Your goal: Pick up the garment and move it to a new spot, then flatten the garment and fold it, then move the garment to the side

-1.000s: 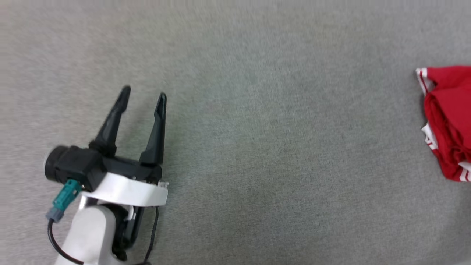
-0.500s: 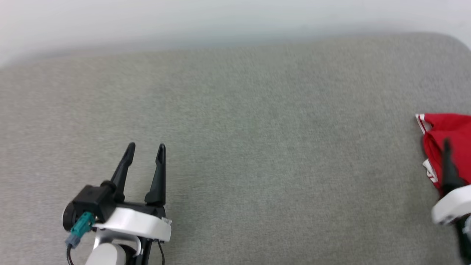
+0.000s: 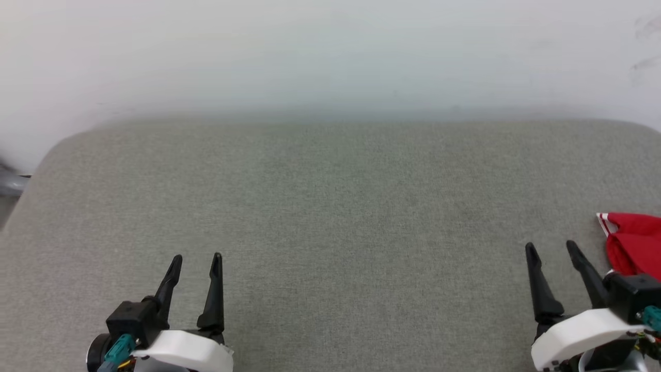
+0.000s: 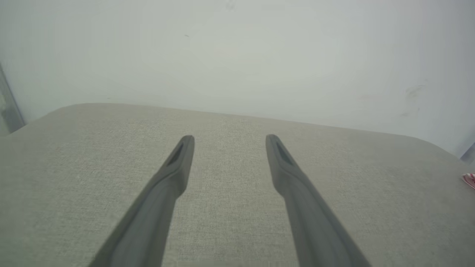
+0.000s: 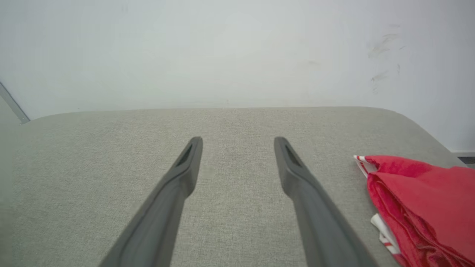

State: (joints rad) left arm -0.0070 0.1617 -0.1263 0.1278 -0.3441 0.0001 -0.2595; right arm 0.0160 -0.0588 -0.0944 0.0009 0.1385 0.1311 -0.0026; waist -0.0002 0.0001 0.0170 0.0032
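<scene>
The garment (image 3: 634,245) is a folded red bundle with red-white striped trim, lying at the right edge of the grey fabric surface (image 3: 335,206). In the right wrist view the garment (image 5: 423,200) lies right of my fingers, apart from them. A sliver of the garment (image 4: 469,180) shows at the far right of the left wrist view. My right gripper (image 3: 551,248) is open just left of the bundle, nothing between its fingers. Low on the left, my left gripper (image 3: 197,260) is open too, holding nothing.
A pale wall (image 3: 330,57) rises behind the surface's rounded far edge. A grey object (image 3: 10,181) sits past the left corner. Between the two grippers stretches bare grey fabric.
The head camera has tilted up, so the wall and the far edge have come into sight. My right gripper has entered at the lower right, beside the garment. Both grippers remain open.
</scene>
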